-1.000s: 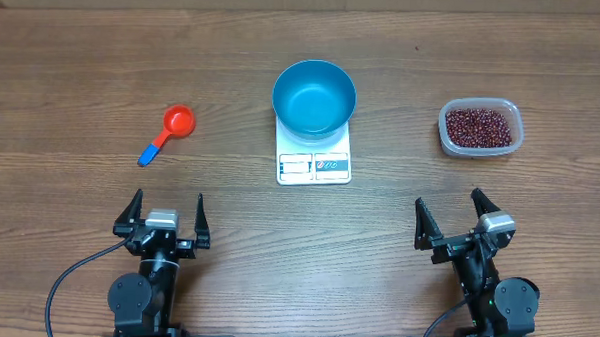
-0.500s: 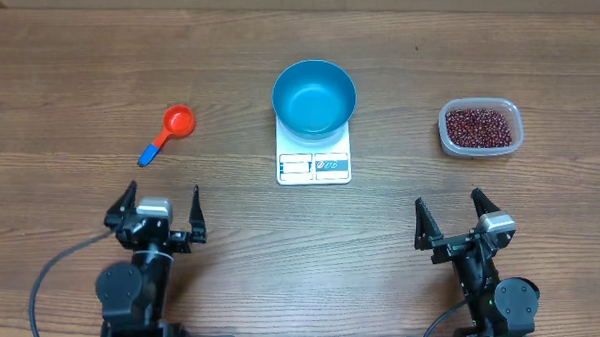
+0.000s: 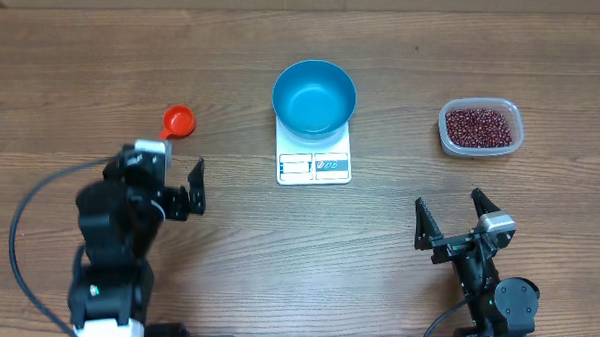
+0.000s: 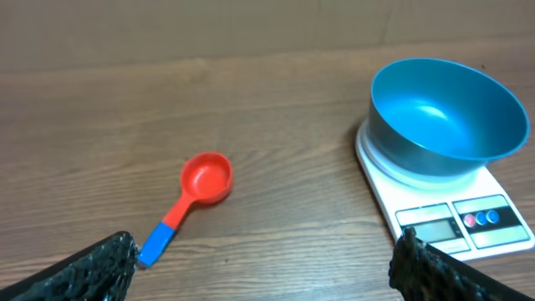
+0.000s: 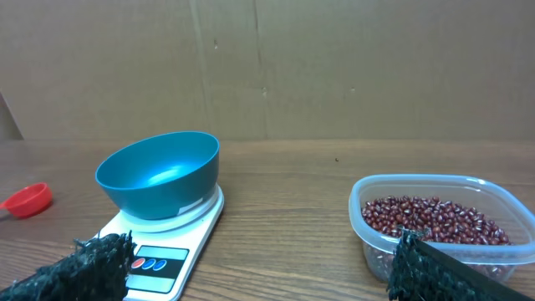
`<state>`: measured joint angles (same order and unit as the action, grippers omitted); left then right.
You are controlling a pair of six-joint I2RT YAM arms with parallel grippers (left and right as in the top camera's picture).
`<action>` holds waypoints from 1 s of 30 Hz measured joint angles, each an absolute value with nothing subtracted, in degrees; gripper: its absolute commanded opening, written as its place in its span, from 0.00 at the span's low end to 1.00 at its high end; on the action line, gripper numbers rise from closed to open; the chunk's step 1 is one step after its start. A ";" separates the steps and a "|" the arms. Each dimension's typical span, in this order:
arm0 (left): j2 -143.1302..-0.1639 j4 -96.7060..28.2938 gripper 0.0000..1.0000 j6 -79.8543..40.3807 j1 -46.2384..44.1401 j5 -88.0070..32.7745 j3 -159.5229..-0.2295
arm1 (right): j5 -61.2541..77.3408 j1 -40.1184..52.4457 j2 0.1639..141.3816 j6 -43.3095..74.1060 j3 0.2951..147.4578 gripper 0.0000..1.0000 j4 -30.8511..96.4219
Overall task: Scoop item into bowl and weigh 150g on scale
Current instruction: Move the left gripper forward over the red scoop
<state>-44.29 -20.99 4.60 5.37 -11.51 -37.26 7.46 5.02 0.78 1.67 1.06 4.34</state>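
Both spread, left claw [image 4: 263,255], right claw [image 3: 448,206], scale [image 3: 314,161] lengthwise toward robot, display edge nearest.

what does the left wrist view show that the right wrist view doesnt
Only the left wrist: the whole scoop, including its blue handle. Only the right wrist: the clear tub holding the beans. Both: the blue bowl sitting on the white scale, the wooden table, and the scoop's red cup, cut off at the right wrist view's left edge.
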 measured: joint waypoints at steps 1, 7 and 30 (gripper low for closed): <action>-46.17 -22.61 1.00 4.60 5.37 -11.86 -39.31 | 7.44 5.04 0.78 1.65 1.06 1.00 4.38; -57.49 -33.04 1.00 4.60 5.41 -13.39 -51.90 | 7.44 5.04 0.73 1.67 1.06 1.00 4.34; -92.40 -56.90 1.00 11.22 18.26 -26.41 -88.16 | 7.46 5.02 0.73 1.69 1.06 1.00 4.36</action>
